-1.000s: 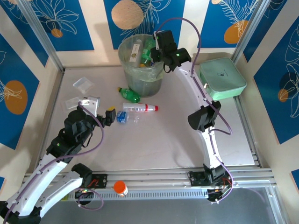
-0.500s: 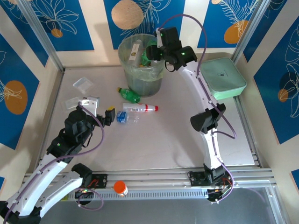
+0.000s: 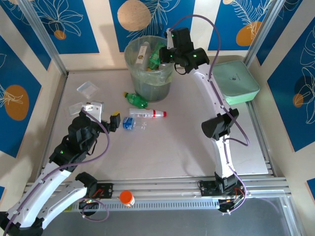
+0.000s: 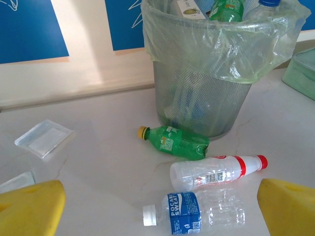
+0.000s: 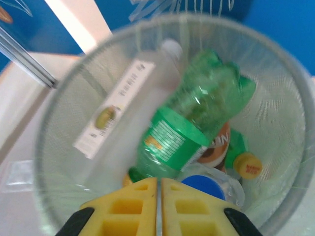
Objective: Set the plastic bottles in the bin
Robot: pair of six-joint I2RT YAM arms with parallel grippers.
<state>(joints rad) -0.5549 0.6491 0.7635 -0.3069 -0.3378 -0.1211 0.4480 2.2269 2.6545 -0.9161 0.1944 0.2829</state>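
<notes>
Yellow pads [image 5: 138, 206] together, right gripper [image 5: 158, 204] hovers empty above the bin [image 5: 283, 98]; left gripper [image 4: 160, 206], spread wide, should take the Pocari Sweat bottle [image 4: 194, 214].

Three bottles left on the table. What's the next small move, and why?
Probably ease the open left gripper forward and down around the blue-label bottle: it lies nearest, roughly between that gripper's fingers, while the red-capped bottle and green bottle lie farther on, before the bin. The right gripper hangs shut and empty over the bin.
</notes>
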